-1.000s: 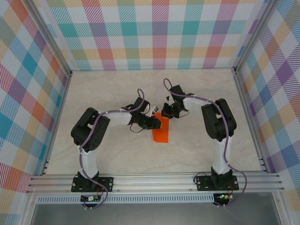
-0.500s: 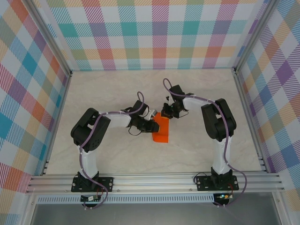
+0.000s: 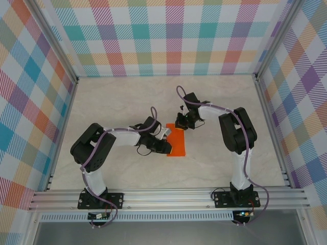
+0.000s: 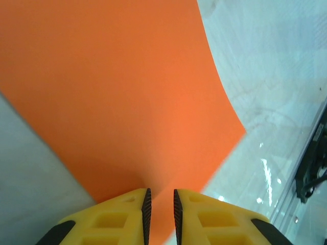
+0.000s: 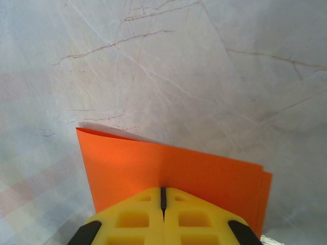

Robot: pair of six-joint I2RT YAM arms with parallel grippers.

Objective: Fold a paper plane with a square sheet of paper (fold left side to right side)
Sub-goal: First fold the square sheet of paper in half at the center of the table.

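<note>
Above the table (image 3: 112, 102), right arm bent inward; fingers (image 4: 117, 217) pinching paper (image 4: 117, 92)

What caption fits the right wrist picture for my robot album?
The right arm's yellow fingers, shut tight, meet a thin bright orange folded sheet of paper on a pale marbled table.

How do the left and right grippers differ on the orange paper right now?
The left gripper has a slit between its jaws with the square sheet of paper seen through it, not pinched; the right gripper is fully shut. The left gripper is at the sheet's left edge, the right gripper at its far end. Both have yellow fingers.
</note>
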